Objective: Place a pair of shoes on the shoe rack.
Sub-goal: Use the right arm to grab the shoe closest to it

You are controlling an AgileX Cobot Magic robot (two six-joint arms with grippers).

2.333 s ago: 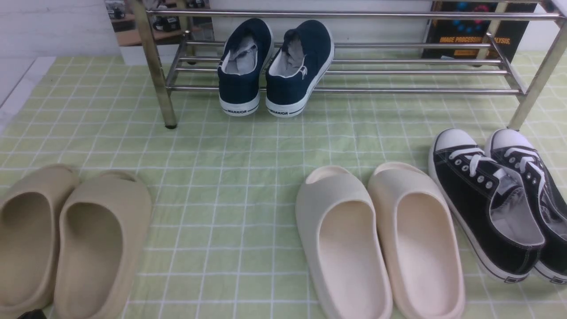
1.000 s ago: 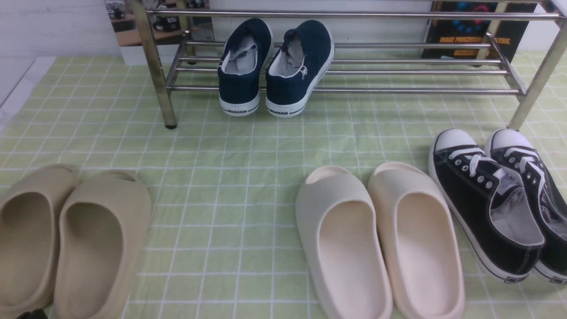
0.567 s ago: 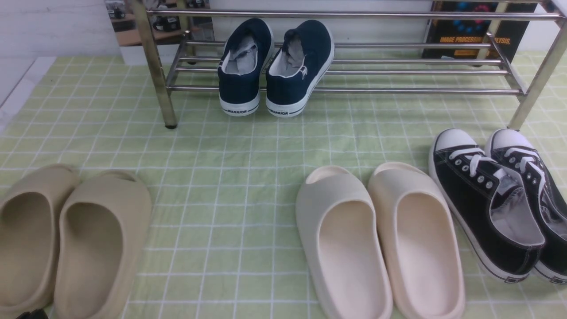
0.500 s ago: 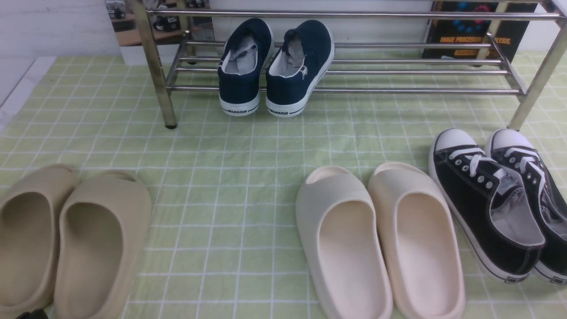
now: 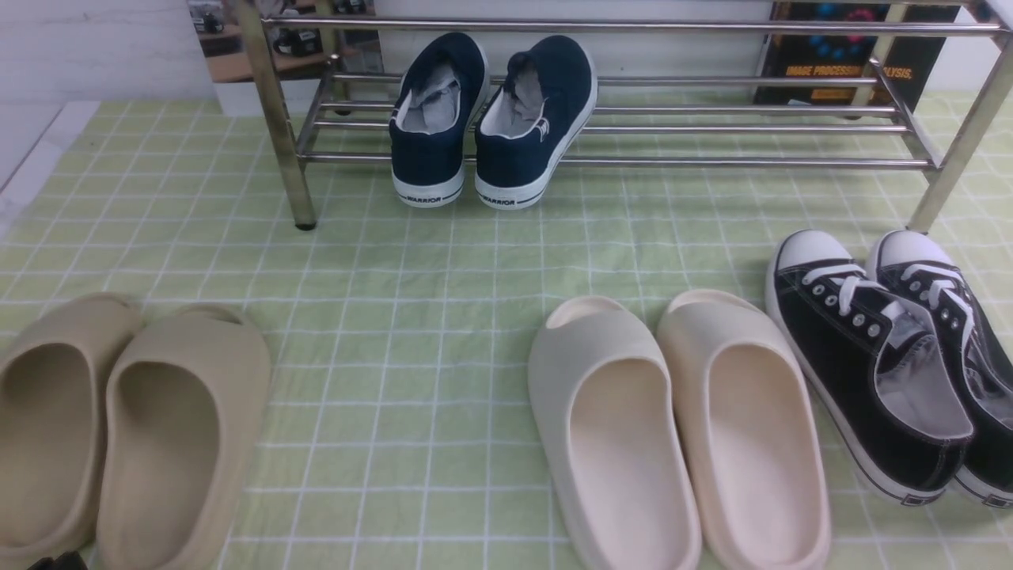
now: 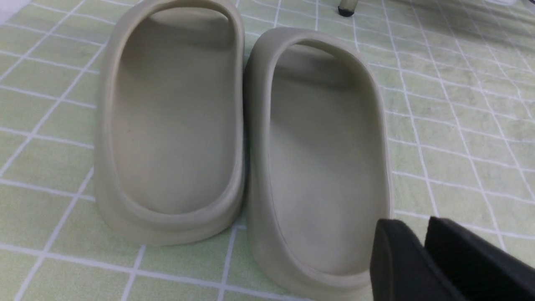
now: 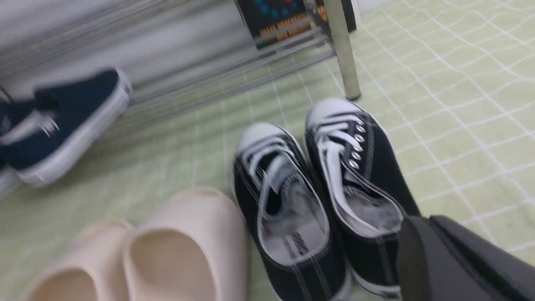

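Shoes: black canvas sneakers (image 5: 886, 360) off the shiny steel-tube shoe rack (image 5: 712, 162), beside its right leg.
Left gripper (image 6: 422, 236): jaws part open, empty.
Right gripper (image 7: 423, 228): jaws together, empty.

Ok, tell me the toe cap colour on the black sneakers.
White toe caps, clearest in the front view.

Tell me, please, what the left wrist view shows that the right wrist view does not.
Only the left wrist view shows the tan slides and the left gripper. Only the right wrist view shows the sneakers, the cream slides, a navy slip-on, a poster, the shelf of the rack and the right gripper. Both show the green checked cloth and a leg of the rack.
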